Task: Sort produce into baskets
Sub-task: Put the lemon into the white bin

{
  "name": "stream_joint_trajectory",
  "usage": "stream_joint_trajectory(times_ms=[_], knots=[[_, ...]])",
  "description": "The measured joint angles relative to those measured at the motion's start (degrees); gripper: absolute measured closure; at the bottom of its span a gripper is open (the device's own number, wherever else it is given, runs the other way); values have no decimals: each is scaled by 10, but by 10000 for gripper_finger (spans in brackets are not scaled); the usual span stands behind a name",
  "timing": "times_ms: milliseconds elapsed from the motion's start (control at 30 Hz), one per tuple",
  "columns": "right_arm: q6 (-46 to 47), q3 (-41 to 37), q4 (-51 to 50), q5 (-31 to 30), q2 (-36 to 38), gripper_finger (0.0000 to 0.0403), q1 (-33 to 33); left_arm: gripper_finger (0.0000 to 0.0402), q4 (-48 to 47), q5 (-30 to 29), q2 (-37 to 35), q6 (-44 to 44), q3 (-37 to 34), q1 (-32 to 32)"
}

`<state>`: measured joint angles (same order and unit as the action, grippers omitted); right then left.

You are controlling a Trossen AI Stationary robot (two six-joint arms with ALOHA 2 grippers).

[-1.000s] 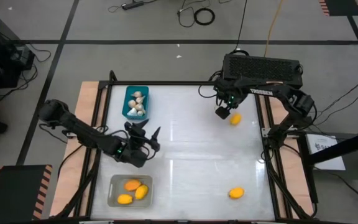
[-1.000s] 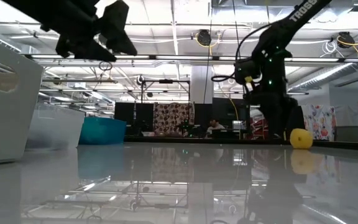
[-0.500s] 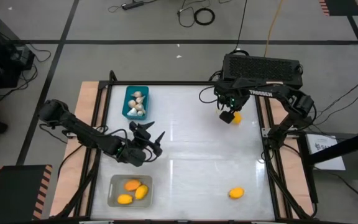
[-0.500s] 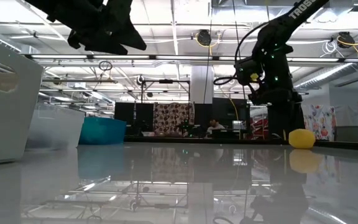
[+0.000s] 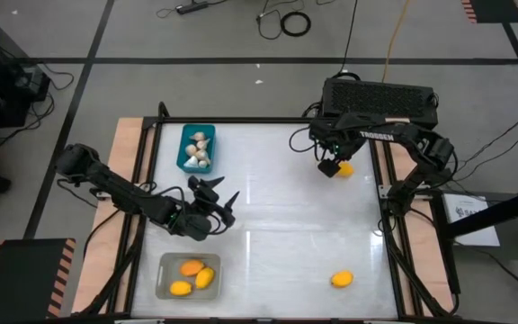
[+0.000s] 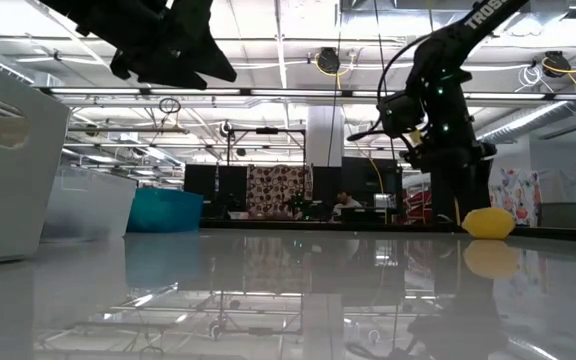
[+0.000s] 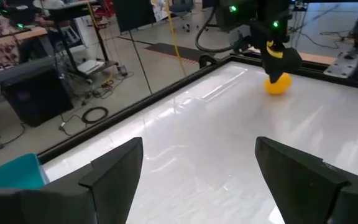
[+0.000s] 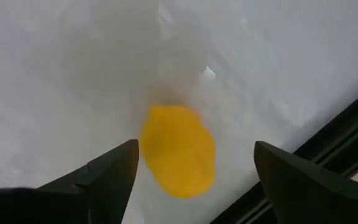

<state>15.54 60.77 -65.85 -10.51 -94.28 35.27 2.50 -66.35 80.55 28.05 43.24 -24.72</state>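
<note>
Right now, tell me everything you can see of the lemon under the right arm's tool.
The lemon is a small, smooth, orange-yellow oval piece that looks like plastic. It lies on its side on the glossy white table, near the far right corner, close to the dark edge rail. It looks whole. The right tool hangs directly over it, open, fingers on either side; whether they touch it cannot be told. Nothing else is near it.

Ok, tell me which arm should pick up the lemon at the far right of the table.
Right. The right gripper hangs open directly over that lemon, which lies between its fingers in the right wrist view. The left gripper, also open, hovers mid-table near the teal bin, well away from it.
</note>
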Motion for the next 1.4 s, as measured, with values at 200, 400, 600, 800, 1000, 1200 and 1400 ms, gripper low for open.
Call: stream_joint_trajectory(times_ms=[200, 400, 600, 800, 1000, 1200, 1400], knots=[[-88, 0, -27, 1, 0, 92, -19, 84, 0, 12, 0, 0, 0, 0], [-82, -3, -43, 2, 0, 92, -29, 84, 0, 12, 0, 0, 0, 0], [-16, -44, 21, 4, 0, 92, -14, 84, 0, 20, 0, 0, 0, 0], [26, -85, 71, 0, 0, 92, -7, 84, 0, 34, 0, 1, 0, 0], [41, -120, 101, 1, 3, 92, -9, 84, 0, 34, 0, 1, 0, -1], [37, -128, 108, 2, 2, 96, -12, 84, 0, 34, 0, 1, 0, -1], [34, -128, 106, -2, 2, 130, -35, 84, 1, 35, 0, 1, 0, -1]])
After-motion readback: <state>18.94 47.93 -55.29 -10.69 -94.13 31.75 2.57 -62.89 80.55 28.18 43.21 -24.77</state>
